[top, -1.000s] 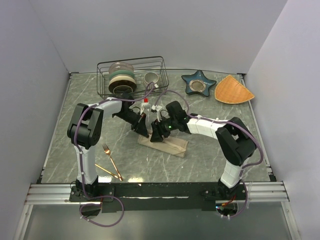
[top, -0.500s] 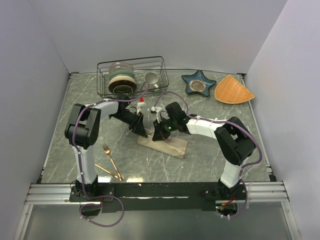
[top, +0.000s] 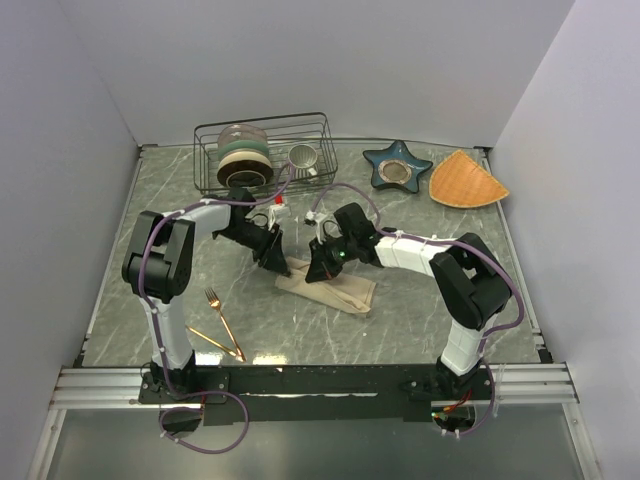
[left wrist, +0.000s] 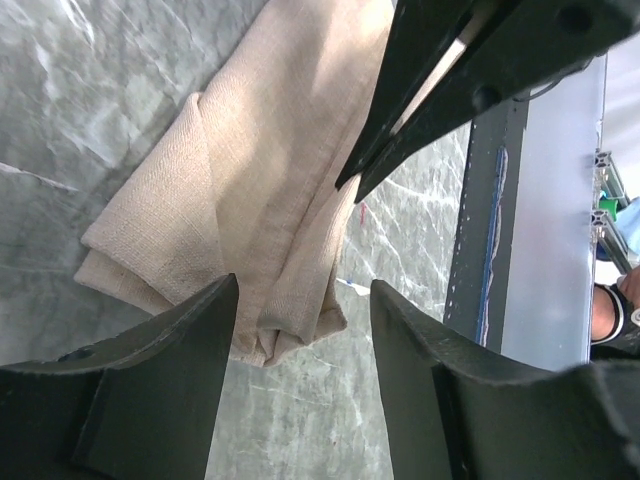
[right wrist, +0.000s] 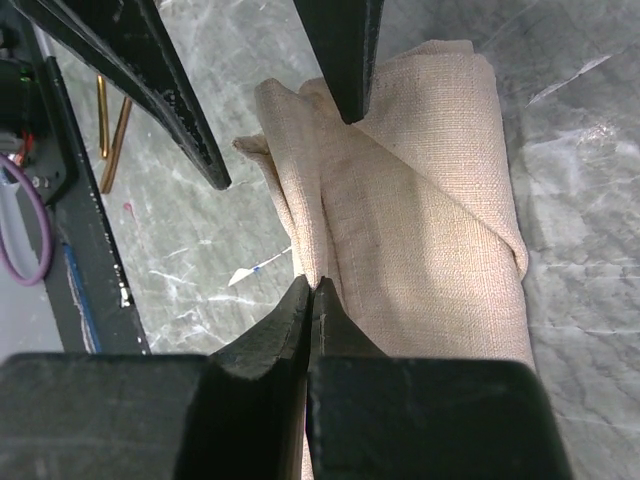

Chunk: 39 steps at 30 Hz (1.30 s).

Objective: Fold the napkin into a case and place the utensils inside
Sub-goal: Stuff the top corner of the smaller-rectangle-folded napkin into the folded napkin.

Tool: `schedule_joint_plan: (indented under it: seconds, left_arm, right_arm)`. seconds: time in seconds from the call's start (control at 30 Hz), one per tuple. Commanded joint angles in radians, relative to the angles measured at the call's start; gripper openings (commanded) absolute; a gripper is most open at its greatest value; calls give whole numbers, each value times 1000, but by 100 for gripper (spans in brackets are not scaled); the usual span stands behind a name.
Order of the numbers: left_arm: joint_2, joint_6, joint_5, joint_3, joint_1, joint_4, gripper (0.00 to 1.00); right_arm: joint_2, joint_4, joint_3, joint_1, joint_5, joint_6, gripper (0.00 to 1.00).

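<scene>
The beige napkin (top: 332,290) lies folded into a long narrow case (right wrist: 420,220) on the marble table, a diagonal fold across its top. My right gripper (right wrist: 312,290) is shut, its tips pinching the long edge of the cloth; in the top view it (top: 318,268) sits over the case's left half. My left gripper (left wrist: 300,300) hangs open just above the case's end (left wrist: 250,200), holding nothing. It (top: 278,262) is just left of the right one in the top view. The gold fork (top: 218,312) and a thin gold utensil (top: 215,342) lie near the table's front left.
At the back left stands a wire dish rack (top: 262,150) holding plates and a cup. A blue star-shaped dish (top: 397,166) and an orange wedge mat (top: 466,180) sit at the back right. The metal rail (top: 320,380) runs along the near edge.
The left gripper has opened, let go of the napkin and drawn back a little to the left. The right gripper has shut on the napkin's edge.
</scene>
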Motion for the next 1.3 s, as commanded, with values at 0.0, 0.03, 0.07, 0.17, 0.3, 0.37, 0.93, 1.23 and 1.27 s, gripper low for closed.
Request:
schedule_joint_plan:
  seconds: [0.0, 0.03, 0.07, 0.17, 0.3, 0.37, 0.93, 1.23, 1.27]
  left_arm:
    - [-30, 60, 15, -14, -9, 12, 61]
    - [-32, 63, 12, -15, -11, 15, 60]
    - [-32, 59, 9, -17, -12, 20, 57]
    - [-21, 45, 16, -11, -14, 25, 36]
    - [-3, 27, 35, 3, -19, 25, 5]
    - [2, 30, 41, 12, -20, 12, 1]
    - [48, -35, 69, 55, -22, 26, 1]
    - [30, -133, 73, 28, -23, 98, 8]
    - [21, -150, 75, 6, -22, 113, 9]
  right_arm:
    - [0, 22, 28, -21, -41, 34, 0]
    - [6, 21, 33, -23, -44, 37, 0]
    - [8, 19, 34, -29, -53, 41, 0]
    - [11, 24, 31, -34, -64, 52, 0]
    - [11, 30, 33, -32, -76, 52, 2]
    - [13, 34, 42, -32, -68, 52, 23]
    - [89, -13, 140, 6, -68, 60, 39]
    - [102, -57, 145, 6, -79, 100, 0]
    - [105, -68, 151, 5, -82, 104, 0]
